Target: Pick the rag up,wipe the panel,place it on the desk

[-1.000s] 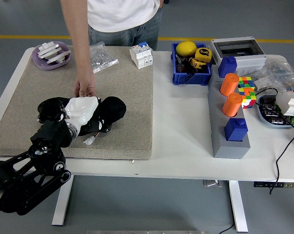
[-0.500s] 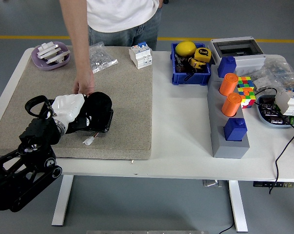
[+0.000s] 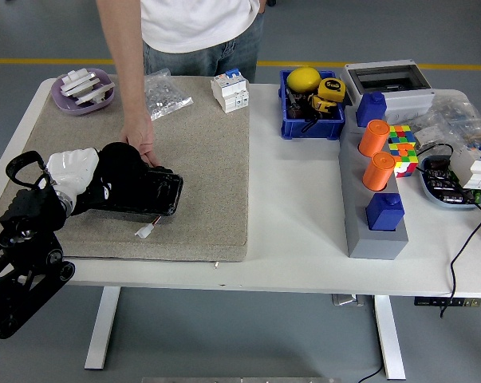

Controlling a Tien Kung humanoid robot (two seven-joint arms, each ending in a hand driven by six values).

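My left hand (image 3: 74, 171), white on a black arm, is curled on the black rag (image 3: 119, 162) and presses it on the left part of a flat black panel (image 3: 151, 196). The panel lies on the beige mat (image 3: 208, 159) at the table's left, with a small white connector (image 3: 144, 231) on wires at its near edge. A person stands at the far side; one hand (image 3: 139, 137) reaches down and rests at the panel's far edge, next to the rag. My right arm is out of view.
On the mat's far side are a purple dish (image 3: 84, 89), a clear bag (image 3: 167, 94) and a white breaker (image 3: 231, 90). To the right stand a blue bin (image 3: 312, 120), a grey block with orange cylinders (image 3: 376, 207), a puzzle cube (image 3: 404, 148) and a cable (image 3: 463, 247).
My left hand has dragged the rag leftward across the panel, uncovering its right part. The person's hand has stayed at the panel's far edge.
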